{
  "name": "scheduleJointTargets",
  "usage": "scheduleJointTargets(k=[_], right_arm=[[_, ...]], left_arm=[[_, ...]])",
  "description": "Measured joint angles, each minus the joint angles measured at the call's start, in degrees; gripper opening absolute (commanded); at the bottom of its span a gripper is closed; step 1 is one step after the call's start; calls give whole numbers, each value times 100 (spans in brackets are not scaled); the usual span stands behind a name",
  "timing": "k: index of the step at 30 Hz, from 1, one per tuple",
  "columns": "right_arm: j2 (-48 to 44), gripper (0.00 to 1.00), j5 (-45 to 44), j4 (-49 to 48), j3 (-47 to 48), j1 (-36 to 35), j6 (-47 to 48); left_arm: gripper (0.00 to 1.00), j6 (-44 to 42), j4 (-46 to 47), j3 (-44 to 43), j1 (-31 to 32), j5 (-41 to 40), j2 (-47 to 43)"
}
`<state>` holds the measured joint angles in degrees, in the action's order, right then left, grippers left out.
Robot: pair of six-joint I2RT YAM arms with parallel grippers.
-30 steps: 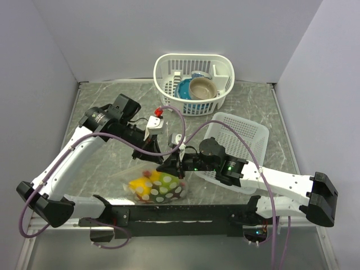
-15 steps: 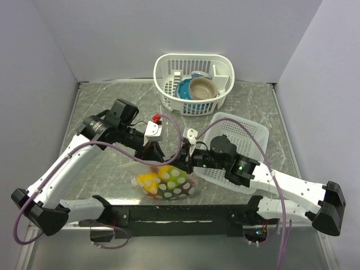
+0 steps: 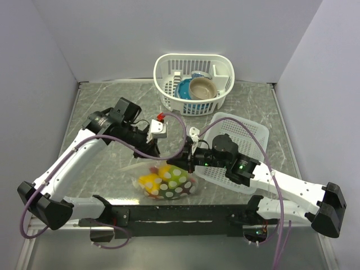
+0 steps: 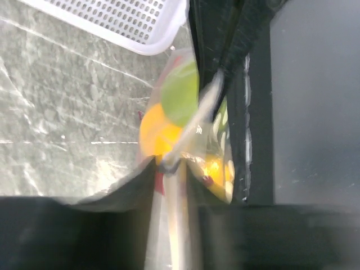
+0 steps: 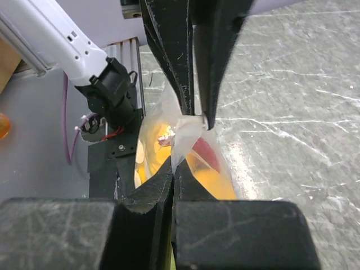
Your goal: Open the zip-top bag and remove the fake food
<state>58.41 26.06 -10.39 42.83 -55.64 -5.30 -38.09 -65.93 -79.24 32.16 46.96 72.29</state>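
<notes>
The zip-top bag [image 3: 169,183], clear with white dots, hangs low over the table's near middle, between my two grippers. The fake food [image 3: 149,183] sits inside it: yellow, lime green, orange and red pieces. My left gripper [image 3: 156,156] is slightly open around the bag's top edge from the left. In the left wrist view the bag [image 4: 194,135] and a green piece [image 4: 181,93] hang beyond my left gripper [image 4: 169,167]. My right gripper [image 3: 183,163] is shut on the same top edge from the right. In the right wrist view my right gripper [image 5: 175,163] pinches the bag [image 5: 188,132] over orange food [image 5: 211,181].
A white lattice basket [image 3: 194,56] holding blue and tan bowls stands at the back. A flat white lattice basket [image 3: 247,130] lies right of the bag, under my right arm, and shows in the left wrist view [image 4: 112,22]. A black rail [image 3: 185,212] runs along the near edge.
My right gripper has moved right with the bag's edge in it, and the bag shifted right with it. In the last half second my left gripper drew up and back a little.
</notes>
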Motion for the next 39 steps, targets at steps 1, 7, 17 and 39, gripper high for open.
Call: scheduleJointTargets(k=[1,7,17,39], right_arm=[[0,0,22,-15,0,0,-4],[0,0,138,-42,2,-11,-22],[11,0,188,-70,2,-11,-17],[-354,0,-15,76,2,-15,118]], left_arm=[[55,-15,-17,-57,-4,-26,28],[59,223,-114,-540,-55,127,74],[55,212,-280,-1049,-52,1082,271],[22,-90,-557,-509,-114,909,398]])
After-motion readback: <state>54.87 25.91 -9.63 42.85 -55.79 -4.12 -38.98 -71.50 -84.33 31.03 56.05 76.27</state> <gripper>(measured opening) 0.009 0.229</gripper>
